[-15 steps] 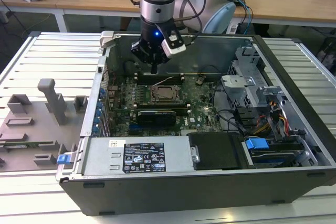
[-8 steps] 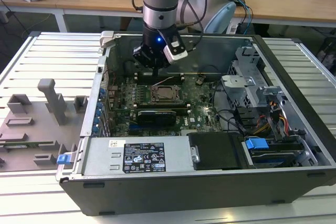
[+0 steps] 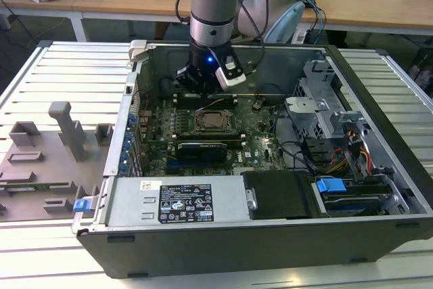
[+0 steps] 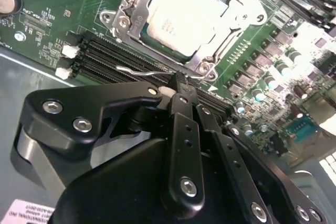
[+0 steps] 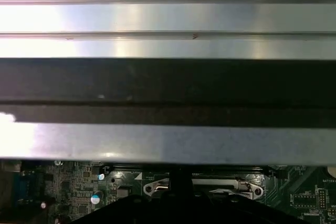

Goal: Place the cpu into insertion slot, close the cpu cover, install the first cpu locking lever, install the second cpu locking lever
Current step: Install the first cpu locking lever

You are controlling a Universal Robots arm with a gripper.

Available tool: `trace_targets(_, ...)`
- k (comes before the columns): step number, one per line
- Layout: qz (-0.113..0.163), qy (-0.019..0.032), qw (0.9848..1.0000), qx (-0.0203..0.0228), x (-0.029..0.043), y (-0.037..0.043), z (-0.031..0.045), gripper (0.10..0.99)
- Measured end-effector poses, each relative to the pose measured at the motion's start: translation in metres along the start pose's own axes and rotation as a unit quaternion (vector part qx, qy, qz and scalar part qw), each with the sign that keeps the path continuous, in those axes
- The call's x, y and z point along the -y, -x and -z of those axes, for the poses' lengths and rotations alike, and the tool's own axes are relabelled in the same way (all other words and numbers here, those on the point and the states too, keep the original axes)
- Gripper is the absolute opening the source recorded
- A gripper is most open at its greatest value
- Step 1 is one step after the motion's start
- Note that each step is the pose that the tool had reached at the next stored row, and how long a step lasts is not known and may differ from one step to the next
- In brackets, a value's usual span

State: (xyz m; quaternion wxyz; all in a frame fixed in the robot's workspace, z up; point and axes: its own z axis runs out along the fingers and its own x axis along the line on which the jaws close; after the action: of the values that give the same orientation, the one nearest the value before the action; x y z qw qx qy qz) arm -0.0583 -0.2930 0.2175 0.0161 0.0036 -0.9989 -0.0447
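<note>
Hand poised low inside open computer case, fingers drawn together, seemingly gripping thin wire lever beside socket. Cpu seated flat in socket on green motherboard, cpu cover lying closed around it, framing its silver top.

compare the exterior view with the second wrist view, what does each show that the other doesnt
Exterior view alone: the whole open computer case on a slatted table, a grey fixture block at its left, and the arm reaching down into the case.

Second wrist view alone: the claw close up, shut, its tips beside a thin wire lever.

Both: the cpu seated in its socket with the cpu cover down around it.
</note>
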Motion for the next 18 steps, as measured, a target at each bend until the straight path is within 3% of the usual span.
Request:
trace_targets(11,0.0,0.0001,1.0,-0.0069,0.001,0.0277,-0.0104,0.106)
trace_targets(18,0.0,0.0,1.0,-0.0078,0.0041,0.0322,-0.0128,0.106)
